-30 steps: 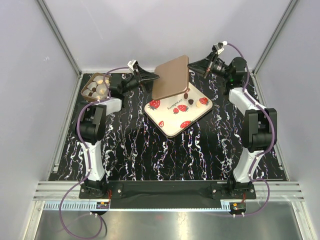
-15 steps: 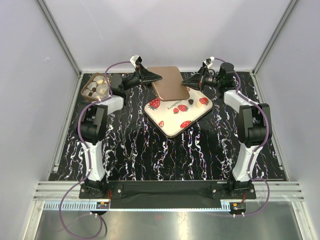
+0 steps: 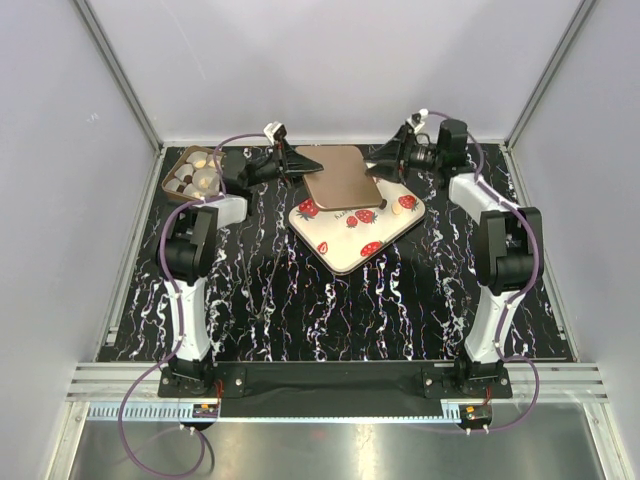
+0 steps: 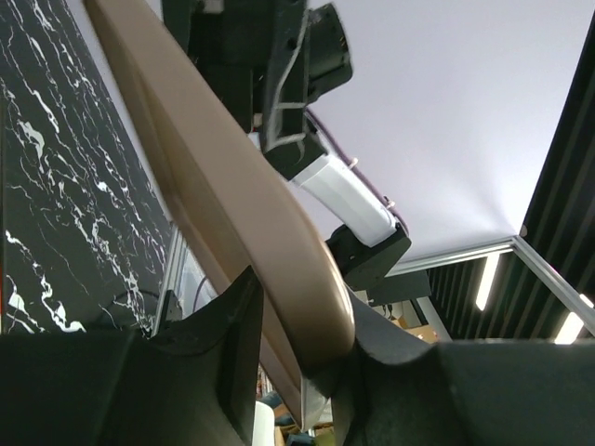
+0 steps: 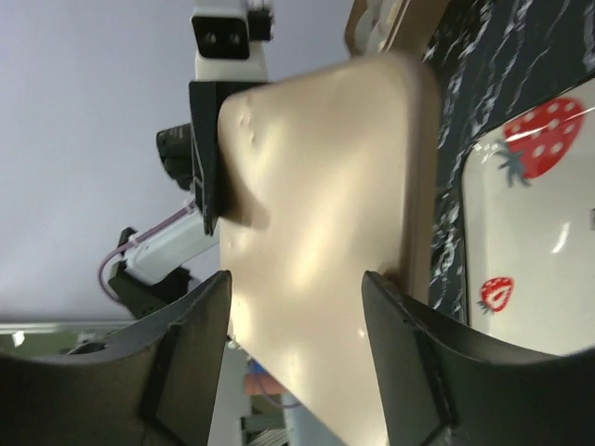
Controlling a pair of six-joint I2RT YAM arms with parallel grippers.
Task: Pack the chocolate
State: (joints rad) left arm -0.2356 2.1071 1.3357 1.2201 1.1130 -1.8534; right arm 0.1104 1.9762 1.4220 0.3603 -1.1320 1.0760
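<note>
Lid point(image 3: 341, 176) drops from steep tilt to near flat, over far corner of tray point(image 3: 345, 245). Now left gripper point(image 3: 297, 165) clamps lid's left edge; right gripper point(image 3: 378, 168) springs apart, lets go (handover, I'd guess). Packing unfinished. Tray: few chocolates point(image 3: 405, 201) at its right corner, beside lid. Box point(image 3: 170, 190), worktop's far-left corner: white cups point(image 3: 205, 178), few dark pieces among them.
</note>
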